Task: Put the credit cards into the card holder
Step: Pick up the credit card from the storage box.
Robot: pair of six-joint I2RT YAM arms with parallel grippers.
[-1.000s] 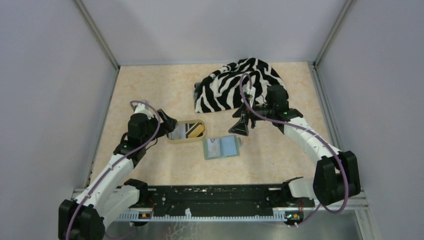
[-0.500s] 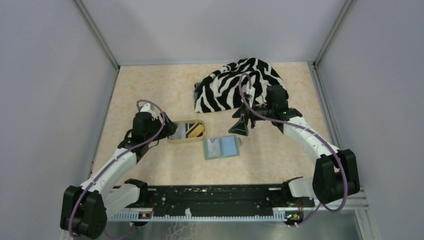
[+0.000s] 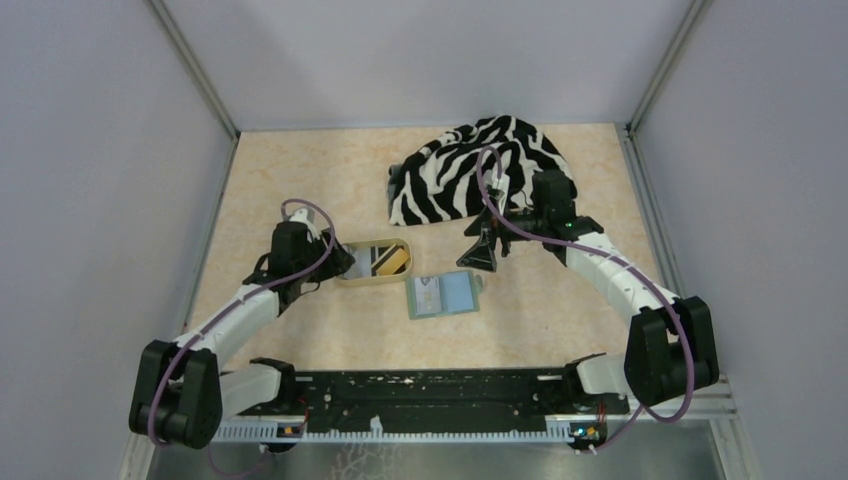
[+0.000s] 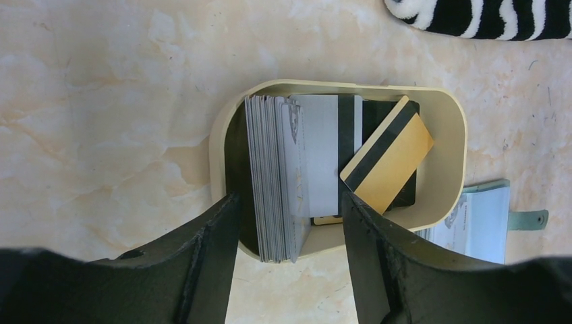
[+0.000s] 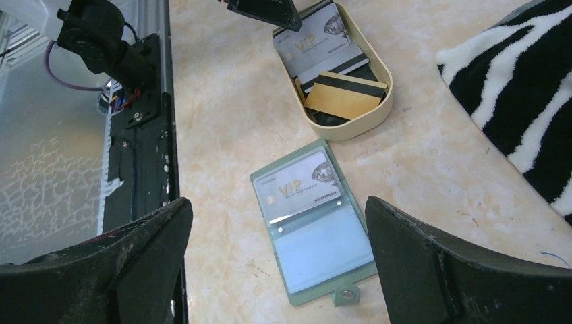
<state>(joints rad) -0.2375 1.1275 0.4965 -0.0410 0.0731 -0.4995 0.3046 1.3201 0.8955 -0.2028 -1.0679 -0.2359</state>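
My left gripper (image 4: 289, 202) sits half-wide astride the on-edge credit cards (image 4: 273, 175) in the tan tray (image 4: 446, 121) — no pinch yet; stack at 12 o'clock, long axis 12-to-6; card holder (image 5: 317, 229) open at tray's 4 o'clock — under my wide right gripper (image 5: 275, 206).

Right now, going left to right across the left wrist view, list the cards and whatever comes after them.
A stack of grey cards → pale card with a black stripe → yellow-orange card with a dark stripe → card holder. The tan tray and zebra cloth span several of these, so they are left out.
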